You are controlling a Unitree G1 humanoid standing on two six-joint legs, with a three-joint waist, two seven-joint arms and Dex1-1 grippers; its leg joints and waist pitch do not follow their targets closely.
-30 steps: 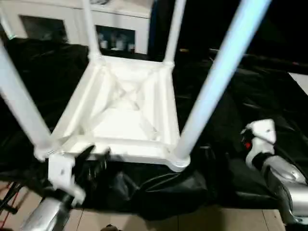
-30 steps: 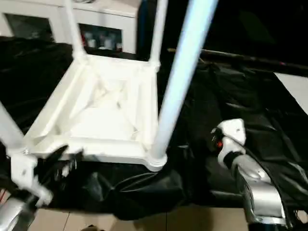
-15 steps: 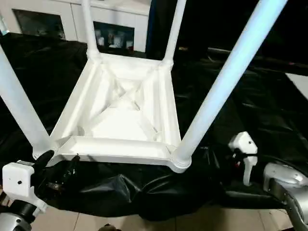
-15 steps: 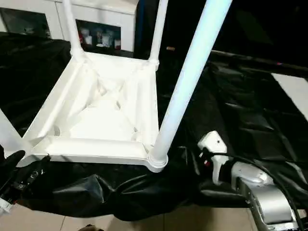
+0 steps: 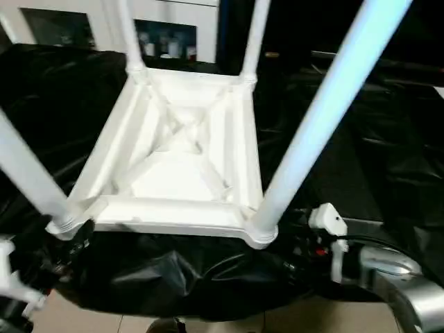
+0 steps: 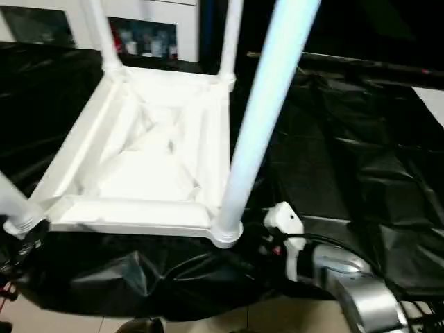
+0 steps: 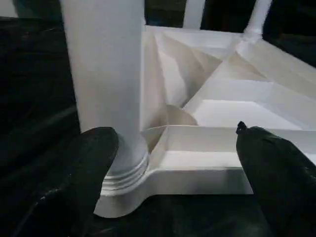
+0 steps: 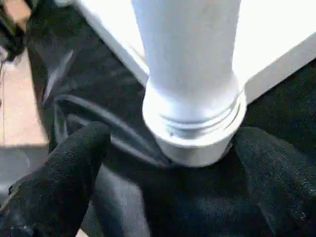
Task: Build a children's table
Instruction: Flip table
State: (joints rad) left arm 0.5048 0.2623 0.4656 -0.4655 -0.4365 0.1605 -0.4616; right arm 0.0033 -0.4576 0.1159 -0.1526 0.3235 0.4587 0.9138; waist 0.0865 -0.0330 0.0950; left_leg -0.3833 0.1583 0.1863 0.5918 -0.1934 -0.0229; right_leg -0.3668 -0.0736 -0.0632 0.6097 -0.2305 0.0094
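Children's table (image 5: 177,163) upside down on black plastic sheeting (image 5: 388,139) covering the tabletop; ribbed X-braced underside facing up. Four white legs seated in corner sockets, rising out of frame: near-right leg (image 5: 326,118), near-left leg (image 5: 28,170), two far legs (image 5: 255,38) at the back corners. White cabinets (image 5: 173,31) behind the far edge. Tan floor tiles (image 5: 90,320) visible below the sheeting's near edge.

Left hand (image 7: 173,182) open wide, black fingers (image 7: 84,173) spread either side of the near-left corner socket (image 7: 121,190); one finger just beside the leg base, the other out in front of the table's near rail. Nothing gripped.

Right hand (image 8: 168,187) open wide, fingers (image 8: 59,177) flanking the near-right corner socket (image 8: 195,133) with a gap on one side only. Nothing gripped. Right silver forearm (image 5: 399,284) low at the sheeting's near edge, beside that corner.
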